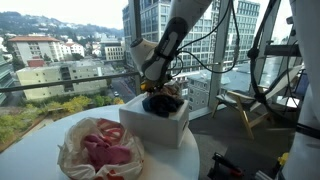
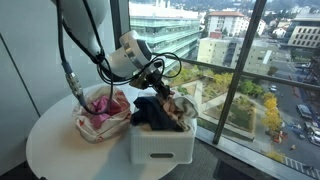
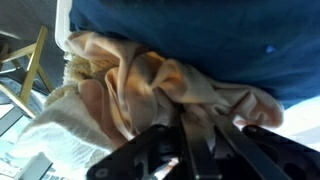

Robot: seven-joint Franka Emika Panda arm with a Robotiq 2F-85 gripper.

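My gripper is down at the top of a white box full of clothes on a round white table. In the wrist view its fingers are closed together on a fold of beige cloth, with dark blue cloth lying just behind it. In both exterior views the dark blue cloth is heaped in the box, and the beige cloth hangs at the window side. The gripper touches this heap.
A white bag-like basket holding pink cloth sits beside the box, and also shows in an exterior view. Large windows stand close behind the table. A wooden chair and stands are off to one side.
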